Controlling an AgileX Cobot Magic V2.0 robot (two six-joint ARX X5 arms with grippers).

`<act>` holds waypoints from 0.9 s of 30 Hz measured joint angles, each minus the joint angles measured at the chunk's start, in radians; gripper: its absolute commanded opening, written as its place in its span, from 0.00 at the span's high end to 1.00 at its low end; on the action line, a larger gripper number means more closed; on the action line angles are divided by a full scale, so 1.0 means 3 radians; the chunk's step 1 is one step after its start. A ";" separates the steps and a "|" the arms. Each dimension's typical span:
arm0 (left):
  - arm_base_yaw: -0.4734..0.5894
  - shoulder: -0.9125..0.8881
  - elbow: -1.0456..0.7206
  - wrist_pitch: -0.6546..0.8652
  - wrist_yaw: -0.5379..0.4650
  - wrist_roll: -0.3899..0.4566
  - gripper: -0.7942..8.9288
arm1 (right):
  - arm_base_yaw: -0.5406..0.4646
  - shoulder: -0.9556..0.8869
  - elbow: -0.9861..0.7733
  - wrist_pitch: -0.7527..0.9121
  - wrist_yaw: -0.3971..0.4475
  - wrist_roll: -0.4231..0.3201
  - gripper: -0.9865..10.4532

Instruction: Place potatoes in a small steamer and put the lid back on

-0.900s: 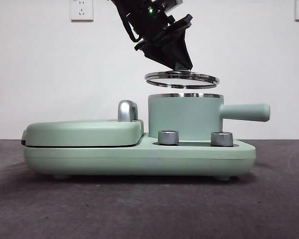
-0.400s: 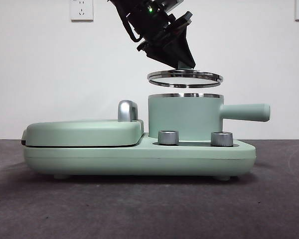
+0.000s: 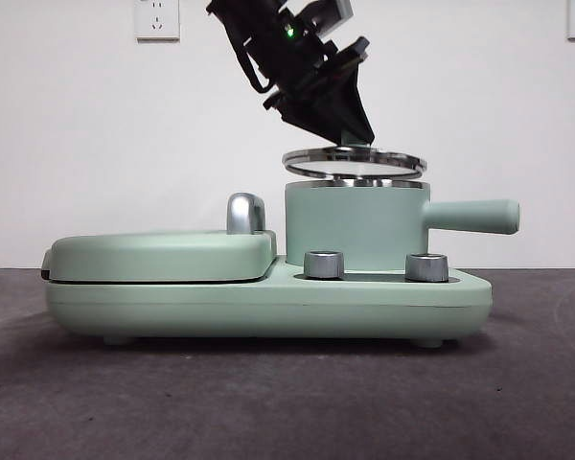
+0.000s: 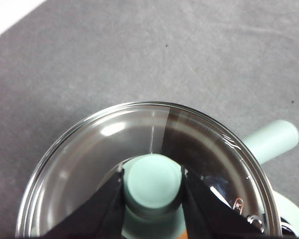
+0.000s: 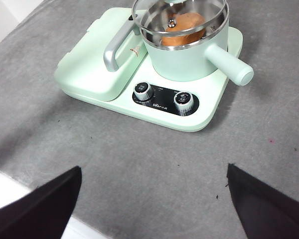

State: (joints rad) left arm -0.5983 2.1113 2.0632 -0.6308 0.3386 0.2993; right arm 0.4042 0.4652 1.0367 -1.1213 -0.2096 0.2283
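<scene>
Gripping the lid's (image 3: 354,160) mint green knob (image 4: 153,180) between its black jaws, the left gripper (image 3: 350,129) holds the clear glass disc, ringed in steel, tilted just above the steamer's (image 3: 355,225) rim, one edge almost touching. Inside the mint green pot lies the orange-brown potato (image 5: 185,23), seen through the glass. The steamer sits on a green appliance base (image 3: 268,302) beside a closed griddle (image 3: 158,254) on the grey worktop (image 5: 139,149). The right gripper (image 5: 152,206) waits well back, jaws spread wide.
</scene>
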 measured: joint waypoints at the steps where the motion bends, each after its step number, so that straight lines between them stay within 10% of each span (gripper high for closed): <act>1: 0.0000 0.0025 0.0000 0.0000 0.0000 0.0001 0.90 | 0.0000 0.0000 0.0000 0.0000 0.0000 0.0015 0.52; 27: 0.0039 0.0123 0.0001 0.0083 0.0239 0.0219 0.90 | 0.0000 0.0000 0.0000 0.0013 0.0000 0.0041 0.52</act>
State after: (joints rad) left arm -0.5865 2.1483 2.0636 -0.6060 0.4103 0.3649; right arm 0.4042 0.4652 1.0367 -1.1175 -0.2096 0.2405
